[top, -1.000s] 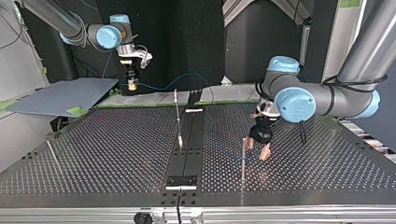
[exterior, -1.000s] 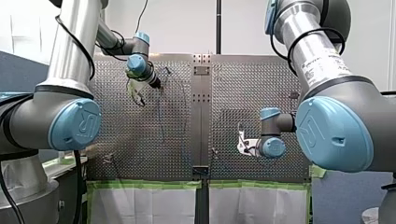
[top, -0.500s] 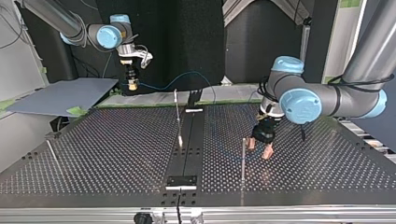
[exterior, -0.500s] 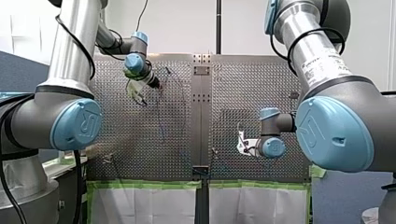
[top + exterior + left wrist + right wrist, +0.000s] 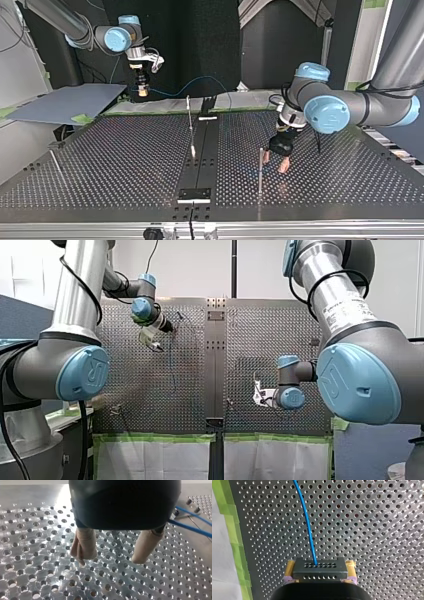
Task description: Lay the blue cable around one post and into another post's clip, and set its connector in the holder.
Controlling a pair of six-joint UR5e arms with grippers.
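**Gripping the connector**

My right gripper (image 5: pixel 143 89) clamps the dark connector (image 5: pixel 319 575) between yellow pads over the perforated table (image 5: pixel 374 530); the blue cable (image 5: pixel 308 527) trails from it. My left gripper (image 5: pixel 111 558) stands wide open beside a post (image 5: pixel 260 170).

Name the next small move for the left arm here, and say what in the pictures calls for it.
Probably shift my left gripper sideways over the blue cable and close on it. Its beige fingers stand open and empty just above the perforated table, the cable runs beside them, not between them, and my right gripper holds the connector up off the table.
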